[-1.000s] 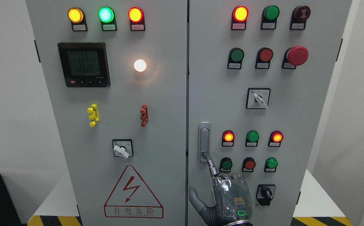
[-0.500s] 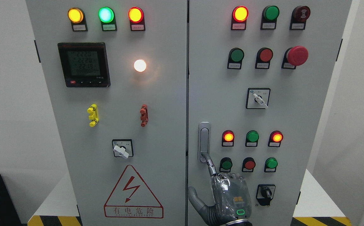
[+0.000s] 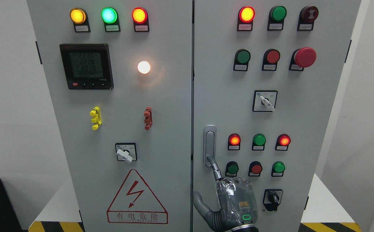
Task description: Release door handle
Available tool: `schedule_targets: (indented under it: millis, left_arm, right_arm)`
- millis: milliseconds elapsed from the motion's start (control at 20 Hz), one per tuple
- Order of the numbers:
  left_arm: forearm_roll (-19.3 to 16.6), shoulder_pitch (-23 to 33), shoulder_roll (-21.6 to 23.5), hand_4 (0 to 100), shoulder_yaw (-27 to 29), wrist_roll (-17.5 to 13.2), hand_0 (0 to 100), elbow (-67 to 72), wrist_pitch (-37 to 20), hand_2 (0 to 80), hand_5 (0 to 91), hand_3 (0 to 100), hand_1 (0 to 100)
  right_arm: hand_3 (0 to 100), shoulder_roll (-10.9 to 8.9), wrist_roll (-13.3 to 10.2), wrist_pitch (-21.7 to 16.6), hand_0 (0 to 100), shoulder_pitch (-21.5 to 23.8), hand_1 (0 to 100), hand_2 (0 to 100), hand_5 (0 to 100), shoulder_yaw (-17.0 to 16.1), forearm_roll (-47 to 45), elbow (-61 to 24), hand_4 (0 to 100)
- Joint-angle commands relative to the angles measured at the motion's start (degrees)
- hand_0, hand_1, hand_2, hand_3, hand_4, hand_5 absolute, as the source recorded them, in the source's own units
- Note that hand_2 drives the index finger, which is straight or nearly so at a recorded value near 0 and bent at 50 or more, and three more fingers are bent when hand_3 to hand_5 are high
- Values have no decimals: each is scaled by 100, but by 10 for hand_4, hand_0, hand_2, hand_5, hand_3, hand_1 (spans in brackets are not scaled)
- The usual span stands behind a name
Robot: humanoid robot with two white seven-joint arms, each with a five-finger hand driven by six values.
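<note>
We see our right hand [image 3: 235,203] low on the right door, index finger extended, its tip touching the door handle's [image 3: 209,145] lower end, other fingers curled, grasping nothing. Just right sit a green button [image 3: 232,168] and red button [image 3: 256,168].

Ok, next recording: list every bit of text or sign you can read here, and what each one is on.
"有电危险": in the red warning triangle with a lightning bolt, on the left door.
Line beneath it: too small to read.
Meter: rows of digits, too blurred to read reliably.
Tags under the lamps and buttons, e.g.: unreadable.
Selector switch plate: unreadable.
</note>
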Motion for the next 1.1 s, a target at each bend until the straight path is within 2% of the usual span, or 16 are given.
schedule_targets:
  millis: [0,400,550,1050]
  left_arm:
    - [0,0,0,12,-114,13,0,-97,-2,24,0,84,0]
    - [0,0,0,12,-114,21,0,-97,-2,25,0,85,0]
    - [0,0,0,12,-114,21,0,-88,-2,25,0,84,0]
    - [0,0,0,13,-114,21,0,-97,-2,24,0,84,0]
  right_arm:
    - [1000,5,7,14,353,20,340,15,1000,-27,2,89,1000]
    - [1000,5,7,85,353,37,338,18,1000,-9,2,90,1000]
    - [1000,5,182,85,354,107,337,20,1000,-9,2,81,1000]
    - [1000,5,183,85,354,99,336,19,1000,8,72,98,1000]
